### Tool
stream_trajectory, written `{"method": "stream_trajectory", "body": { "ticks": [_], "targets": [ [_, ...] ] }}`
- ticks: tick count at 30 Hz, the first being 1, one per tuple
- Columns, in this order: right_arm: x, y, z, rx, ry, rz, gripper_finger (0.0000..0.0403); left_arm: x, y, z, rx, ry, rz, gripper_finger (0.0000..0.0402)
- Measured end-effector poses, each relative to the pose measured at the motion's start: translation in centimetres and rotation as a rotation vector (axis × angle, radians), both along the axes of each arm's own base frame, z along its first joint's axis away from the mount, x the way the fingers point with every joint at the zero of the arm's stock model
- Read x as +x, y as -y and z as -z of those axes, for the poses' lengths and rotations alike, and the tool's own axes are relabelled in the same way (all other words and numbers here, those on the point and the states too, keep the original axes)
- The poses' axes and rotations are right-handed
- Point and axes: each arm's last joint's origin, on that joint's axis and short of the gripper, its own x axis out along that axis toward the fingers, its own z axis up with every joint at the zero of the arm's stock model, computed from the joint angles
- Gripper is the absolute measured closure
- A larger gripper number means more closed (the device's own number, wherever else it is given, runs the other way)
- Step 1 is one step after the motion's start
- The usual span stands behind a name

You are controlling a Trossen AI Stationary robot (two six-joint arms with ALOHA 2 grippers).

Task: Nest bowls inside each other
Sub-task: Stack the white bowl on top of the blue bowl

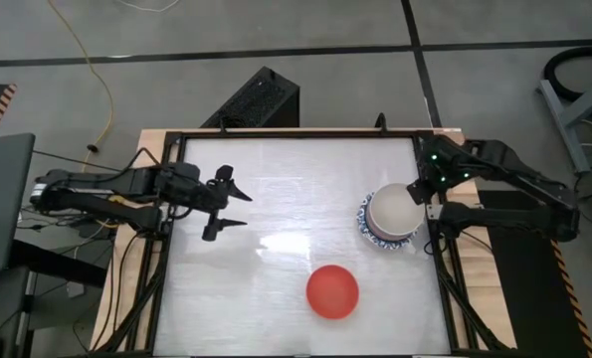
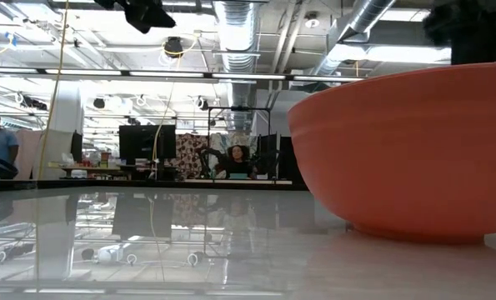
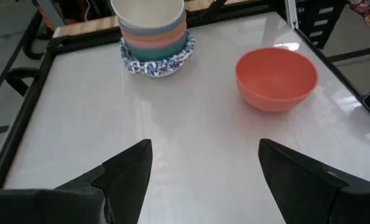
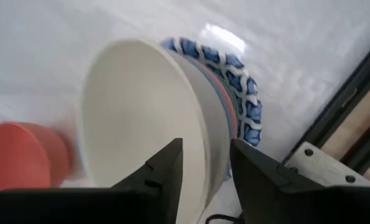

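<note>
A stack of nested bowls (image 1: 390, 221) stands at the table's right edge. A cream bowl (image 4: 141, 118) sits on top, and a blue-patterned bowl (image 3: 157, 62) is at the bottom, on the table. A single red-orange bowl (image 1: 332, 291) stands upright on its base near the front middle. My right gripper (image 4: 206, 165) is open and points down over the stack's right side, one finger inside the cream bowl's rim and one outside. My left gripper (image 1: 238, 207) hovers open over the table's left part, with nothing between its fingers. My right gripper straddles the cream bowl's rim (image 4: 212, 146) from above. A gap shows on the inner side. I cannot tell whether the outer finger (image 4: 259, 174) touches the rim. The bowl rests nested in the stack.
A black frame (image 1: 296, 136) rims the white table top. Bare table lies between my left gripper and both the stack and the red-orange bowl. In the low view, people sit and stand far off in the room beyond the table.
</note>
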Motion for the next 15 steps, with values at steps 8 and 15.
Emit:
{"method": "stream_trajectory", "body": {
  "ticks": [8,15],
  "targets": [
    [-1.7,-0.9,-2.4,-0.064,0.105,0.037,0.0272,1.1,0.1,0.9,-0.014,-0.048,0.007,0.0118],
    [-2.3,-1.2,-2.5,-0.066,0.137,0.061,0.0319,2.2,0.7,1.1,-0.022,-0.027,0.053,0.0118]
  ]
}}
